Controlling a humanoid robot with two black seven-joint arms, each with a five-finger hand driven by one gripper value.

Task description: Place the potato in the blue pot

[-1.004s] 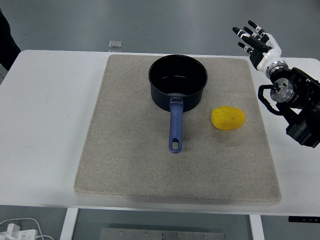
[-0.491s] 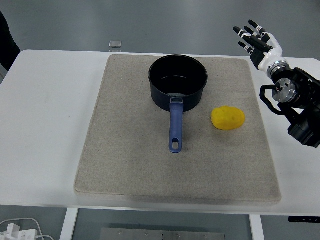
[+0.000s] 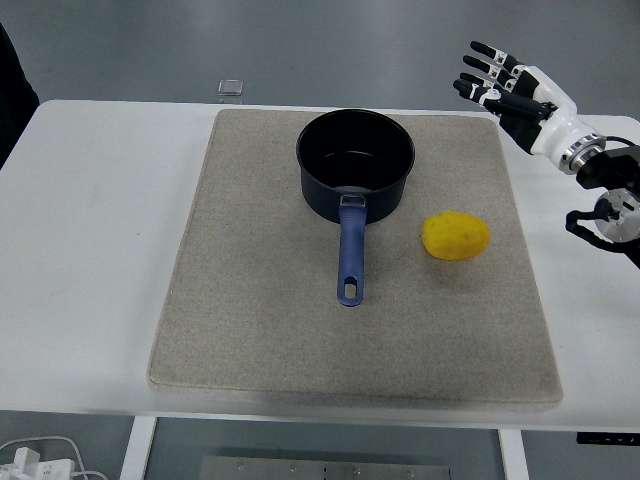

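the right hand (image 3: 515, 88) hovers with fingers (image 3: 480, 70) spread and empty, the potato (image 3: 455, 236) lying below and nearer than them on the grey mat (image 3: 250, 330), well apart, just right of the blue pot (image 3: 355, 165). the potato is smooth, rounded and yellow (likely to roll), so an off-centre grip could squirt it away, or a low carry could clip the pot's hard glossy rim.
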